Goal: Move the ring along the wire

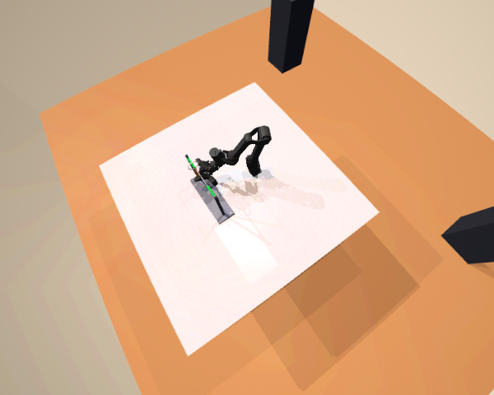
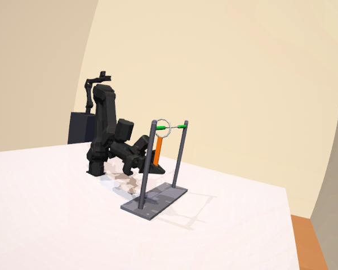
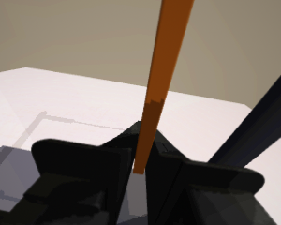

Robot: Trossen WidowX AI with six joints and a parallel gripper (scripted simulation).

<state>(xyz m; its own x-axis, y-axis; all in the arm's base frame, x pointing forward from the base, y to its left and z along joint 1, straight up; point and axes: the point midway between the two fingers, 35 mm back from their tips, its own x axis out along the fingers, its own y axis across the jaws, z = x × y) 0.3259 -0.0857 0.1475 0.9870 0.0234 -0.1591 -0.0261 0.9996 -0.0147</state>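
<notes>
A thin grey ring (image 2: 163, 127) (image 1: 193, 168) hangs on the green wire part (image 2: 160, 127) (image 1: 190, 161) beside the nearer post (image 2: 146, 171) in the exterior view. Its orange handle (image 2: 158, 151) (image 3: 165, 70) hangs straight down. My gripper (image 2: 155, 169) (image 3: 143, 125) (image 1: 202, 172) is low behind that post, shut on the handle's bottom end. The thin grey wire runs to the other green part (image 2: 181, 126) (image 1: 212, 192) at the second post (image 2: 179, 157). The wire passes through the ring.
Both posts stand on a grey base plate (image 2: 166, 200) (image 1: 222, 216) (image 3: 5, 159) on the white mat (image 2: 47, 226). A dark post (image 3: 267, 122) rises close on the right of the wrist view. Dark blocks (image 1: 287, 34) (image 1: 481, 239) stand at the table's edges.
</notes>
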